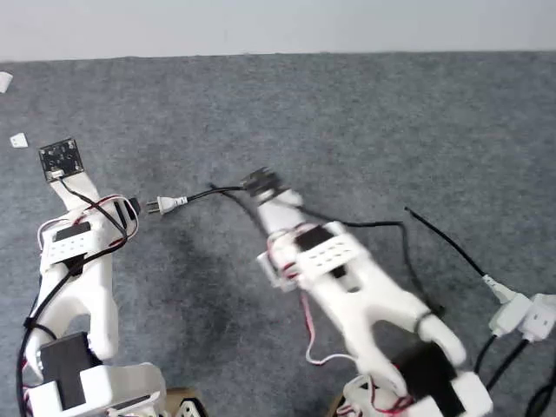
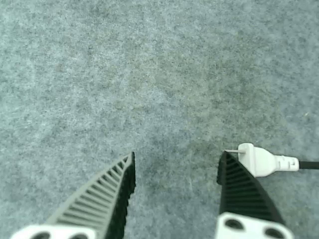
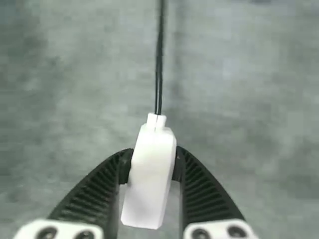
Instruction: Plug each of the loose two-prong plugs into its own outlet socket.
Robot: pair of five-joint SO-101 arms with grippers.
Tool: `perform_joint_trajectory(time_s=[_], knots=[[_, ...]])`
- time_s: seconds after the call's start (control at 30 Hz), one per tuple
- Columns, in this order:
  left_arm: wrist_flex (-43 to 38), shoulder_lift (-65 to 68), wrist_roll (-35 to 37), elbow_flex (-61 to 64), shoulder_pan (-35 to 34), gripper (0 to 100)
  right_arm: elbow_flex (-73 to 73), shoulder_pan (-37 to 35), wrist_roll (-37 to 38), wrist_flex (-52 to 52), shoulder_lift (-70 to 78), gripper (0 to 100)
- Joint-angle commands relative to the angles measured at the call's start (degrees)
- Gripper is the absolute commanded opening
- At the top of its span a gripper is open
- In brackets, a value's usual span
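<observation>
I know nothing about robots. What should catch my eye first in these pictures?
The right gripper is clamped on a white outlet socket with a black cord, near the middle of the grey table. The left gripper hangs open above the table, with a white two-prong plug lying just beside one of its fingers.
</observation>
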Motion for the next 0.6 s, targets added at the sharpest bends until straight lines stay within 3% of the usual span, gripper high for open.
perform_joint_trajectory(time_s=[0.0,0.27,0.47,0.57], knots=[[-1.32,-2.55,-0.35,-0.48,-0.18,26,-3.08,7.96,0.88,2.15,-7.16,0.8],[-1.32,-2.55,-0.35,-0.40,-0.26,26,0.70,10.42,7.74,0.40,-6.46,1.2],[-1.32,-2.55,-0.35,-0.40,-0.26,26,-1.49,10.33,9.32,0.92,-0.66,18.8],[-1.32,-2.55,-0.35,-0.40,-0.26,26,-2.73,10.68,9.32,1.63,-0.31,20.3]])
